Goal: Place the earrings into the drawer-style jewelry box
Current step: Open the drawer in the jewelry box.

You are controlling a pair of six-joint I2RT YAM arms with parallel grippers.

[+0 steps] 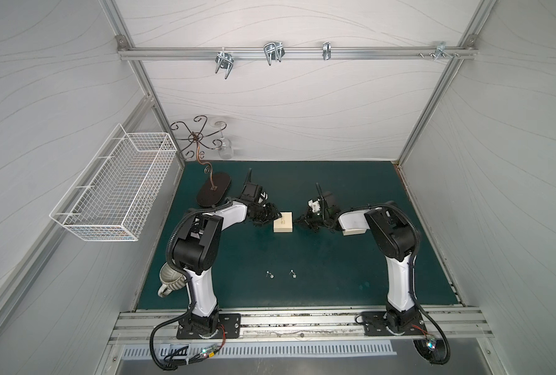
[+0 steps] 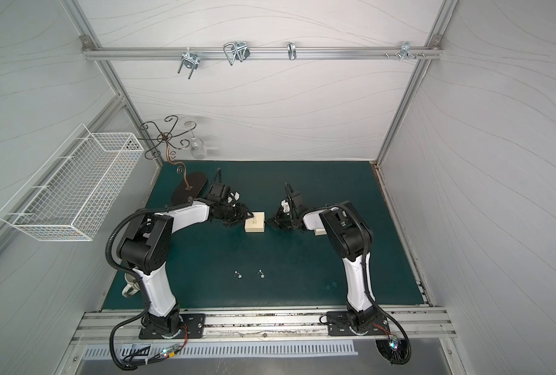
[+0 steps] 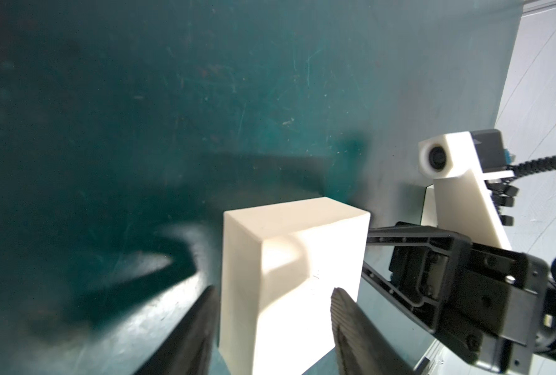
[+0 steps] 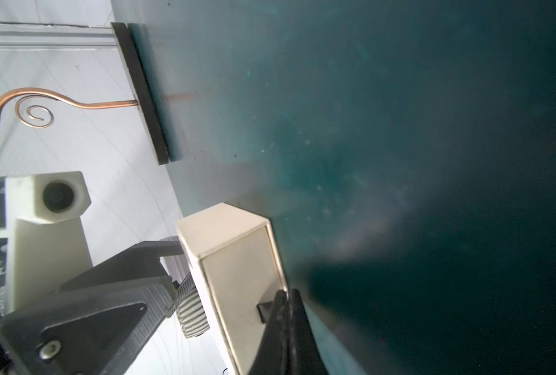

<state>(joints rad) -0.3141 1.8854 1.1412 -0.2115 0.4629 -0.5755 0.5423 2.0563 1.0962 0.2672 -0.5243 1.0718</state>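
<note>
In both top views, a cream jewelry box (image 1: 283, 222) (image 2: 254, 222) is seen near the middle of the green counter (image 1: 335, 276), shut in between the two arms. The left pincer (image 1: 271, 217) is set at the box's left end and the right pincer (image 1: 297, 221) at its right end. Two of the earrings (image 1: 270, 274) (image 1: 292, 273) are shown lying bare on the counter, well apart from the box and nearer the arm bases; in a top view they appear again (image 2: 238, 275) (image 2: 261, 273). A second cream box (image 1: 354, 231) is half hidden under the right arm. A glass stand (image 1: 211, 193) is placed behind the left arm.

In the left wrist view, the jewelry box (image 3: 289, 259) is framed by the left pincer (image 3: 275, 292), one finger along each long side. Whether it is squeezed cannot be told. The right pincer (image 3: 367, 251) is met at the far end.

In the right wrist view, the right pincer (image 4: 286, 308) is shown closed, its tips at a small dark tab (image 4: 263, 310) on the box's (image 4: 237, 259) end face. A ribbed mug is seen in the background past the box's side.
</note>
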